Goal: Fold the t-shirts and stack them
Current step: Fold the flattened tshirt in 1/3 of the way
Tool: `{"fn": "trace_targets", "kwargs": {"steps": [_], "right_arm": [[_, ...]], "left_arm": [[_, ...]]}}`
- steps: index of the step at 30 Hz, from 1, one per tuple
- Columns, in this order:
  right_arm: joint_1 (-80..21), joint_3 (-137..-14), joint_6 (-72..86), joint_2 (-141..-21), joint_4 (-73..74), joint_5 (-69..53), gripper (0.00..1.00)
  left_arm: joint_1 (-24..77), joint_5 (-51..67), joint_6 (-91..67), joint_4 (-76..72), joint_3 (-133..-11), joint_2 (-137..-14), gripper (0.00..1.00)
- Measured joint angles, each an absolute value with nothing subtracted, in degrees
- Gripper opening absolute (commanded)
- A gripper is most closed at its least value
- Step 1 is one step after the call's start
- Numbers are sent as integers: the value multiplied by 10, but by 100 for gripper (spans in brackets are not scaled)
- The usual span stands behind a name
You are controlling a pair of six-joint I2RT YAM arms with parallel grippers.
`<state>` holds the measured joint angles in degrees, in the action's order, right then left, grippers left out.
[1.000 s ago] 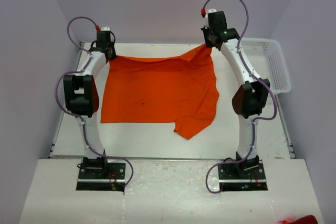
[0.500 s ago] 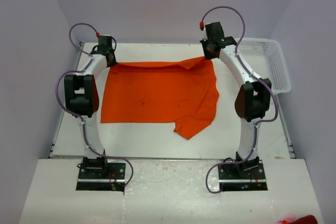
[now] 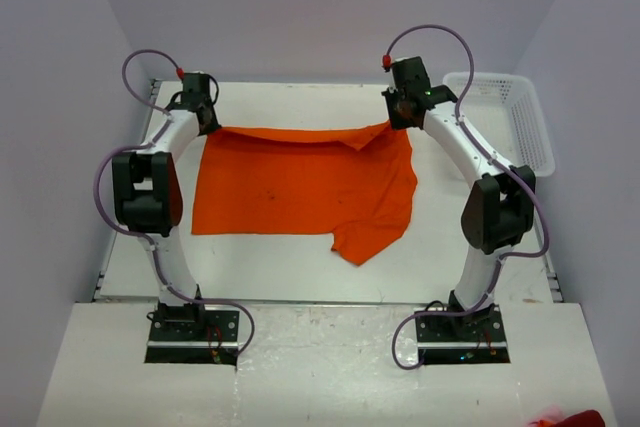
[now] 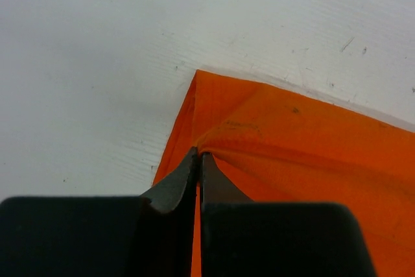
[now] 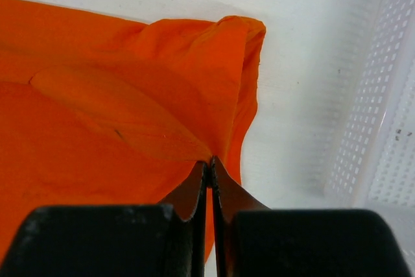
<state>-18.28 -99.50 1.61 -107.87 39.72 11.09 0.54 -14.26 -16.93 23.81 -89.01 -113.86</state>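
One bright orange t-shirt (image 3: 300, 187) lies spread on the white table, its far edge stretched between my two grippers. My left gripper (image 3: 207, 119) is shut on the shirt's far left corner; the left wrist view shows the cloth (image 4: 292, 154) pinched at the fingertips (image 4: 198, 155). My right gripper (image 3: 398, 119) is shut on the far right corner, which bunches into a fold (image 5: 194, 89) at its fingertips (image 5: 211, 159). A sleeve (image 3: 365, 242) hangs out at the shirt's near right.
A white plastic basket (image 3: 505, 122) stands at the table's far right, close beside the right arm; its wall shows in the right wrist view (image 5: 382, 108). A red-orange thing (image 3: 575, 418) sits at the bottom right corner, off the table.
Both grippers have come down and toward me with the shirt's far edge. The raised right corner has dropped and the far edge is now straighter but still held up off the table.
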Motion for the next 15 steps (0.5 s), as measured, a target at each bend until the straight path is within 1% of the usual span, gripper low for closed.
{"fn": "trace_targets", "kwargs": {"steps": [3, 5, 6, 13, 15], "right_arm": [[-183, -995, 20, -1078, 397, 113, 0], [-183, -995, 20, -1078, 397, 115, 0], [-183, -995, 21, -1078, 398, 115, 0], [-183, -1002, 27, -1078, 408, 123, 0], [-183, -1003, 30, -1078, 408, 123, 0]], "left_arm": [[8, -143, -167, 239, -890, -1139, 0], [10, -143, -166, 239, -890, -1139, 7], [11, -144, -164, 239, -890, -1139, 8], [15, -155, -163, 252, -890, -1139, 8], [16, -157, -163, 253, -890, -1139, 6]]}}
